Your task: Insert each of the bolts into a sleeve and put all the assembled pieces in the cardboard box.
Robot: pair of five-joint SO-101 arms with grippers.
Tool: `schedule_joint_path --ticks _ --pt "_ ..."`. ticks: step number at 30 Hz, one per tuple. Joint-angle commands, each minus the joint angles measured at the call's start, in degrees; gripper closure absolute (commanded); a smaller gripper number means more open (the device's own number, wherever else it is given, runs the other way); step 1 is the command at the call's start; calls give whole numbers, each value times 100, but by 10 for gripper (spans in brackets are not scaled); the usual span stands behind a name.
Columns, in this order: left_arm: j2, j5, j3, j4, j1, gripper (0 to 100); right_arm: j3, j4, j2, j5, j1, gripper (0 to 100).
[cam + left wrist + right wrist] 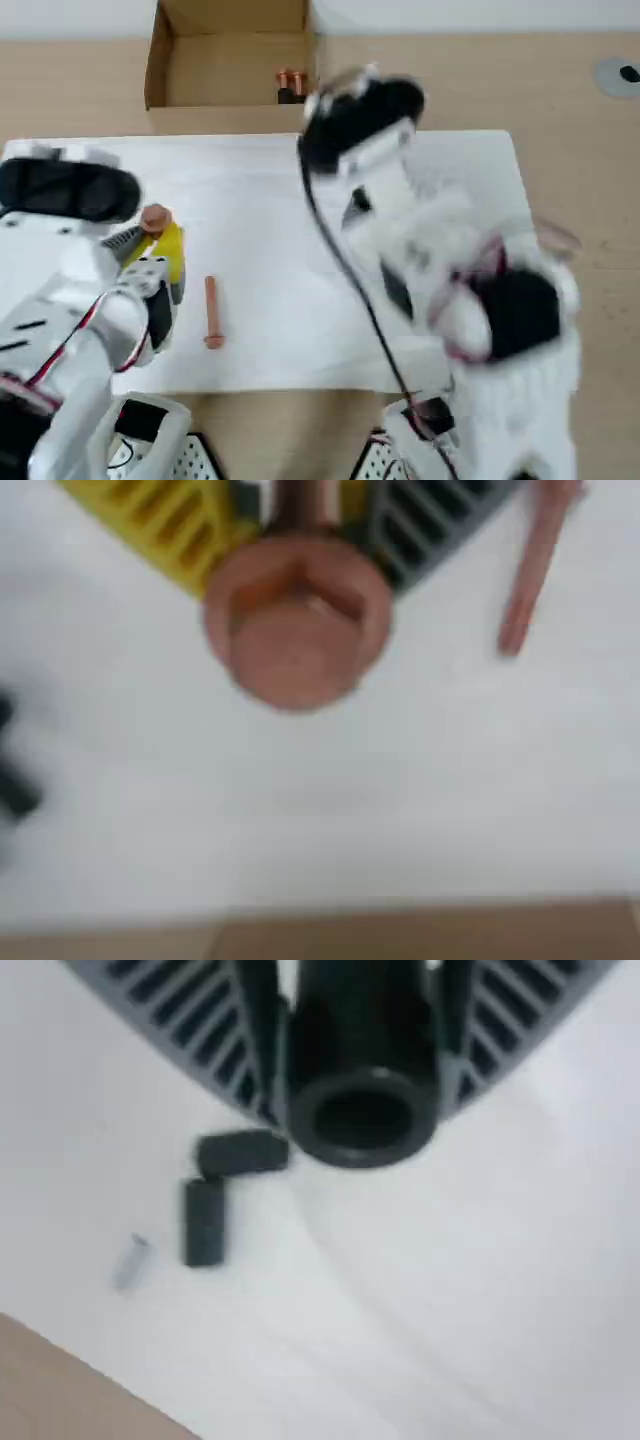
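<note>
A wooden surface (pixel 580 150) seen from above carries a white mat (pixel 260 190), with two robot arms reaching over it from the near side. The left end effector (pixel 300 540) is closed around a copper-coloured bolt (pixel 297 630), gripping the shank between one yellow finger and one grey finger, with the broad head pointing out past the fingertips above the mat. A second bolt (pixel 535 565) lies flat on the mat close beside it, apart from the fingers. The right end effector (pixel 362 1060) is clamped on a black sleeve (pixel 362 1115), whose open end faces the wrist camera. Two more sleeves (pixel 243 1152) lie on the mat near it, their ends almost touching at a right angle, and a small pale object (pixel 130 1260) beside them is too blurred to identify. A cardboard box (pixel 165 60) stands open at the far edge of the mat, holding assembled pieces (pixel 290 86) against its right wall.
</note>
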Motion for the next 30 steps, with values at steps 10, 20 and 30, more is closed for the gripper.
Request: schedule_joint_path --ticks 10,20,30 --pt "-277 431 202 -1574 53 984 3899 -1495 -3134 0 -884 985" --pt "-295 440 958 -2444 176 984 5815 -4211 -4330 -949 -1833 987" --pt "-303 413 791 -2541 1837 995 6387 -5679 -4365 -993 -2475 987"
